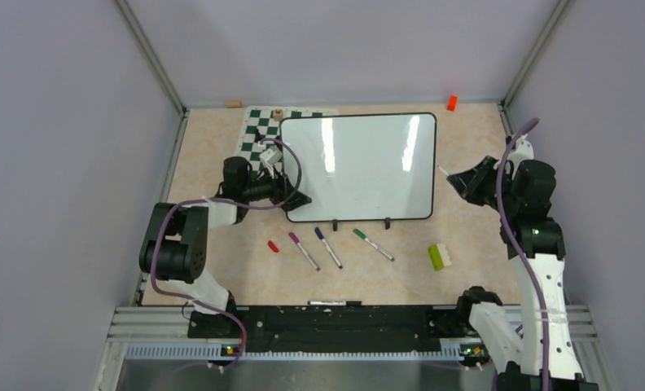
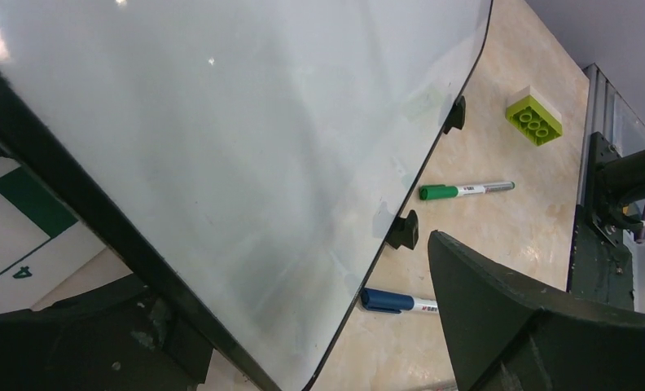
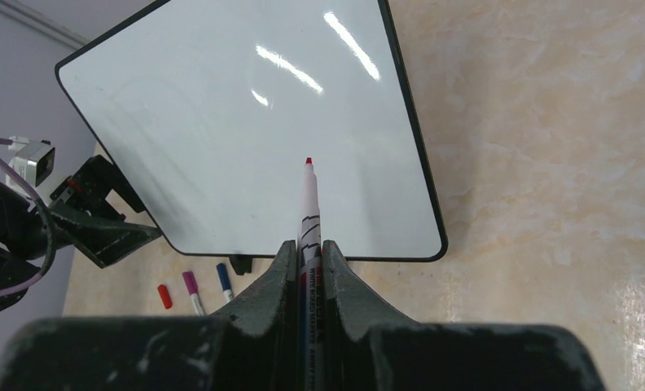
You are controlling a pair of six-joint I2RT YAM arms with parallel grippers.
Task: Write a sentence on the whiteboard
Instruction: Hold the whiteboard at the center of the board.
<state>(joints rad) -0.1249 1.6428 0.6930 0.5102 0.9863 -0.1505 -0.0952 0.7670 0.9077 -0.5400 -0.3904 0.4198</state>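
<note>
The whiteboard [image 1: 358, 167] lies on the table, glossy white with a thin black frame. It is blank; no red sentence shows on it. My left gripper [image 1: 295, 198] is open, and its jaws straddle the board's near left corner [image 2: 295, 277], with one finger by the left frame and the other clear of the near edge. My right gripper [image 1: 459, 181] is shut on an uncapped red marker [image 3: 309, 212]. The marker's tip points at the board and hovers at its right edge. The board also shows in the right wrist view [image 3: 221, 138].
In front of the board lie a red cap [image 1: 273, 246], a purple marker [image 1: 303, 250], a blue marker [image 1: 328, 247] and a green marker [image 1: 373, 244]. A green-and-white brick [image 1: 438, 257] lies near right. The chessboard mat [image 1: 258, 134] is partly under the board's back left. An orange piece [image 1: 451, 103] sits by the back wall.
</note>
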